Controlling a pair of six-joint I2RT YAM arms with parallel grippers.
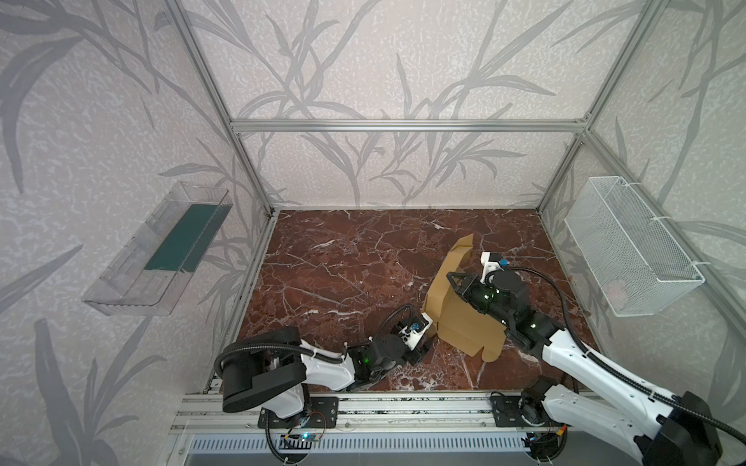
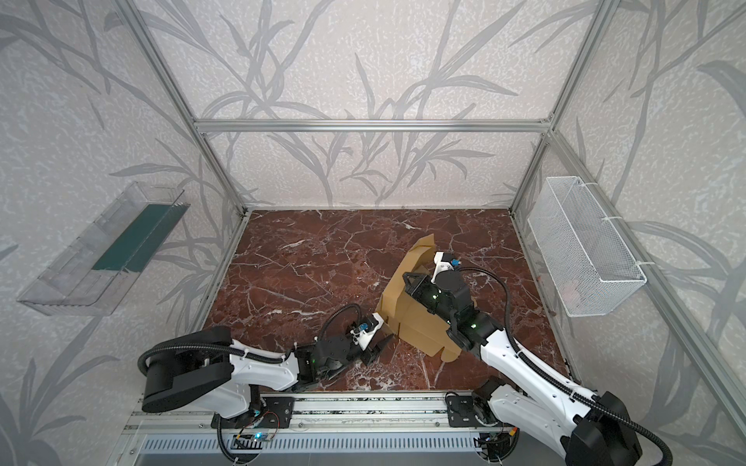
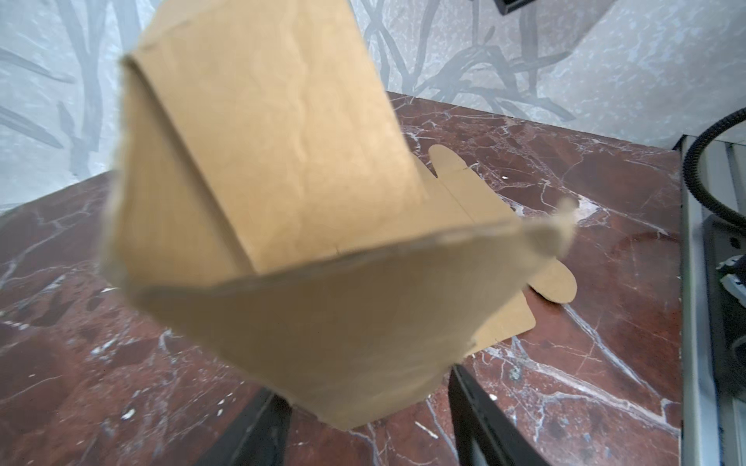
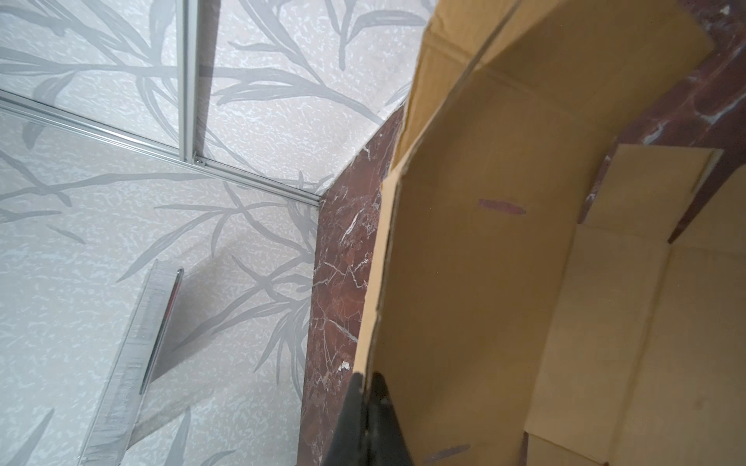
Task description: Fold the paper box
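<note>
The paper box (image 1: 464,322) (image 2: 420,322) is a tan cardboard sheet, partly folded, on the right half of the marble table in both top views. Its left side panel stands up. My right gripper (image 1: 451,280) (image 2: 407,280) is shut on the top edge of that raised panel; the right wrist view shows its jaws pinched on the cardboard edge (image 4: 365,377) with the box's inside (image 4: 464,262) beside it. My left gripper (image 1: 424,349) (image 2: 379,351) is open at the box's near left corner. In the left wrist view a blurred flap (image 3: 282,161) hangs over the gap between its fingers (image 3: 476,403).
The dark red marble table (image 1: 331,274) stretches left of the box. A clear plastic tray (image 1: 161,250) hangs on the left wall and a white mesh basket (image 1: 629,250) on the right wall. An aluminium rail (image 1: 403,403) runs along the front edge.
</note>
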